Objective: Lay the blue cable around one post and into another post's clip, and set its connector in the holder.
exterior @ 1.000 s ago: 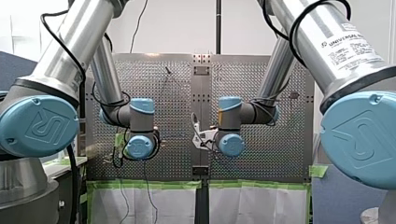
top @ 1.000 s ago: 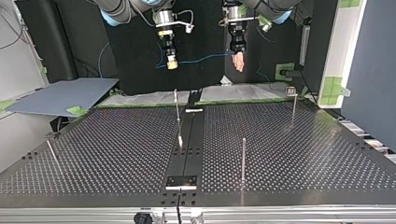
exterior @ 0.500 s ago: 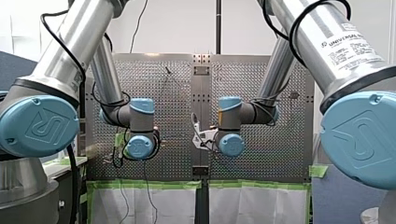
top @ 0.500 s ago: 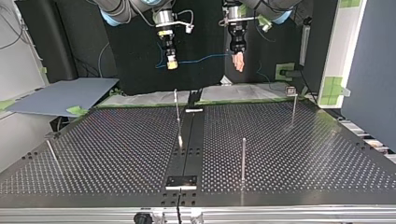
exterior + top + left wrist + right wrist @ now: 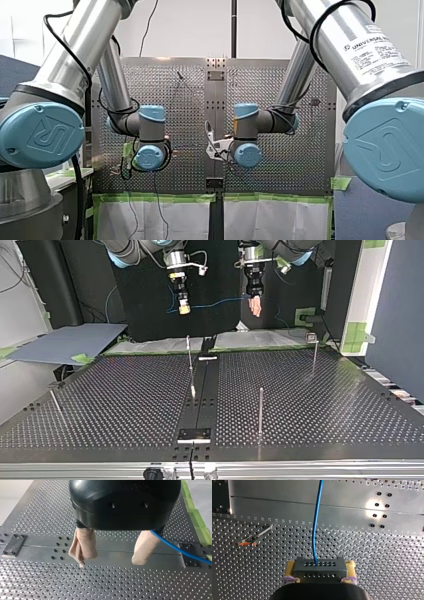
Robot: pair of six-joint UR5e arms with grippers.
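Note:
The blue cable (image 5: 215, 303) hangs in a shallow line between my two grippers, above and behind the table's far edge in the top view. My right gripper (image 5: 184, 309) has its yellow pads shut on the grey connector (image 5: 315, 567), and the cable (image 5: 315, 530) runs out ahead of it. My left gripper (image 5: 108, 561) stands open, its beige padded fingers (image 5: 83, 546) wide apart. The cable (image 5: 180, 551) passes beside and behind one finger, not between them. Both grippers hover beyond the perforated table's far edge.
Thin upright posts stand on the table: one near the middle strip (image 5: 189, 352), one closer to the top view's front (image 5: 260, 410), one at its right with a small head (image 5: 314, 352). A leaning rod (image 5: 55, 401) is at its left. A small plate (image 5: 195, 434) sits on the strip.

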